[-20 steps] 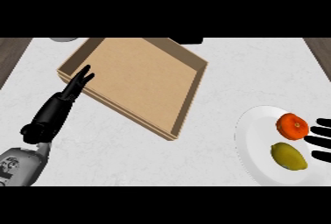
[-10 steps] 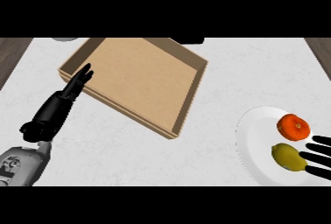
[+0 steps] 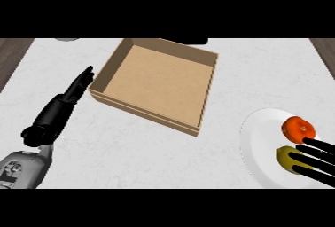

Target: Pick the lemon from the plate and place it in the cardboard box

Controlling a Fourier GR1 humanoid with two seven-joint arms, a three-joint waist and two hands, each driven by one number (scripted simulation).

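— So, where is the lemon (image 3: 286, 158)?
— On the white plate (image 3: 260, 133), beneath the straight, spread fingers of my right hand (image 3: 318, 145). My left hand (image 3: 57, 111) rests open beside the cardboard box (image 3: 163, 80).

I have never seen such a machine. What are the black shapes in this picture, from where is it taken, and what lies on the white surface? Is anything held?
The picture is taken from the robot's head, looking steeply down at a white counter. The black shapes are its two hands. The left hand rests open at the left, beside a cardboard box. The right hand enters at the right edge; its straight fingers lie over a yellow lemon on a white plate. An orange fruit lies beside the lemon. Nothing is held yet.
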